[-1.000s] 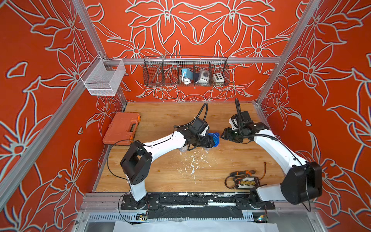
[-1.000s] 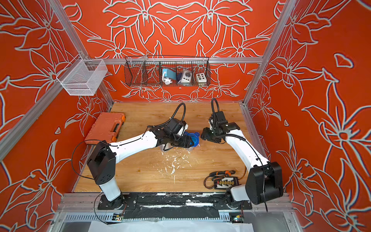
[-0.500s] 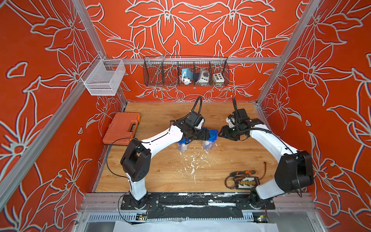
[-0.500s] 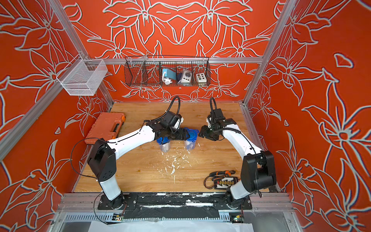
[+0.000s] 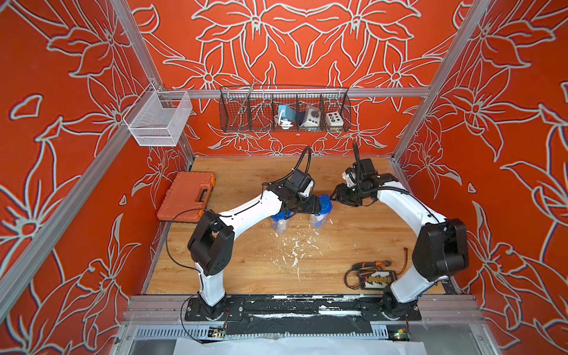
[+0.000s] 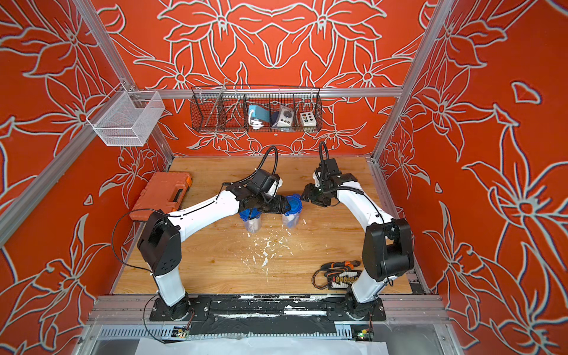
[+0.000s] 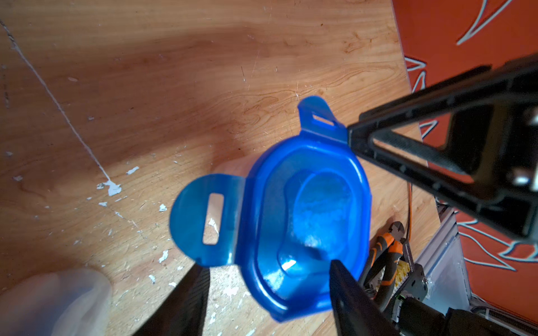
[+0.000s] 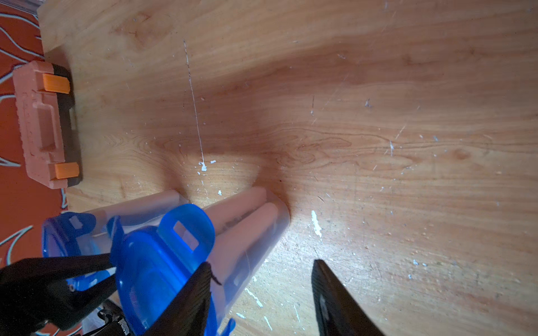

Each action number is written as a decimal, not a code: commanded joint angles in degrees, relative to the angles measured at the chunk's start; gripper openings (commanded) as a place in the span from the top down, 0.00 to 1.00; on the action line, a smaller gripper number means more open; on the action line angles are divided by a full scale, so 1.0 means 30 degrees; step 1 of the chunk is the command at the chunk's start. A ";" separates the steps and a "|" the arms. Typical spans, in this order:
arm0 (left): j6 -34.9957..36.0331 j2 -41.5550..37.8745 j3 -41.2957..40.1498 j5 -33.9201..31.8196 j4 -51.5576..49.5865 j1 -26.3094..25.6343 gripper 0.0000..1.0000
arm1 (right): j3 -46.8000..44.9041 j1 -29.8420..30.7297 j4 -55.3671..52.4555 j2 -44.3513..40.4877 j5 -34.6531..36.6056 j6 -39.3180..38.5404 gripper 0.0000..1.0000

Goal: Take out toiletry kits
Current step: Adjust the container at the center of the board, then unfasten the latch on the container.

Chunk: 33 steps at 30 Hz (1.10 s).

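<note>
- Toiletry kits (image 8: 241, 213) show only as pale tube shapes packed inside the clear tub (image 8: 262, 232) below my fingers; I cannot make out single pieces.
- My left fingers (image 7: 346, 291) stand partly apart just over that tub's blue lid (image 7: 302, 209). One tip is over the lid's sunken middle and the other is beside a raised tab (image 7: 203, 215). Whether they pinch anything I cannot tell.
- My right fingers (image 8: 332, 296) are spread wide with nothing gripped between them. One tip is at the lid's rim, on the side away from my left fingers.
- Two of the lid's tabs are flipped up, and the lid is on top of the tub.
- That tub stands upright near the middle of the desk (image 5: 276, 270), with white flecks (image 5: 295, 249) scattered in front of it.
- A second clear tub (image 5: 280, 223) stands just beside it under my left wrist, with its own blue lid and pale contents too.
- Further out, an orange case (image 5: 187, 196) lies at the desk's left edge.
- Pliers (image 5: 372, 264) lie near my right arm's base.
- A black wire basket (image 5: 284, 109) hangs on the back wall.
</note>
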 commanded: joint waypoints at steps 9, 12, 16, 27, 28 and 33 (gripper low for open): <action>-0.1286 0.0236 -0.0433 0.1134 0.0063 -0.0509 0.33 | 0.1066 -0.0138 0.0064 0.0790 -0.1617 -0.0259 0.43; -0.1456 -0.0294 -0.0402 0.0729 -0.0378 -0.0349 0.31 | 0.0752 -0.0740 -0.0194 0.0023 -0.1400 -0.0365 0.45; -0.1541 -0.1616 -0.0655 0.0498 -0.0784 0.0073 0.28 | -0.0828 -0.1784 0.1144 -0.1856 -0.3511 0.0133 0.54; -0.0139 -0.0764 0.0772 0.0471 -0.0741 0.1571 0.23 | -0.8268 -0.2490 1.3104 -0.4927 -1.1411 0.7696 0.61; -0.0053 -0.0401 0.1097 0.0650 -0.0782 0.1567 0.24 | -0.8529 -0.2511 1.3160 -0.4927 -1.1481 0.7716 0.62; 0.0216 0.1091 0.2183 0.1693 -0.0633 0.1564 0.27 | -1.0101 -0.2618 1.4524 -0.4936 -1.1531 0.8527 0.59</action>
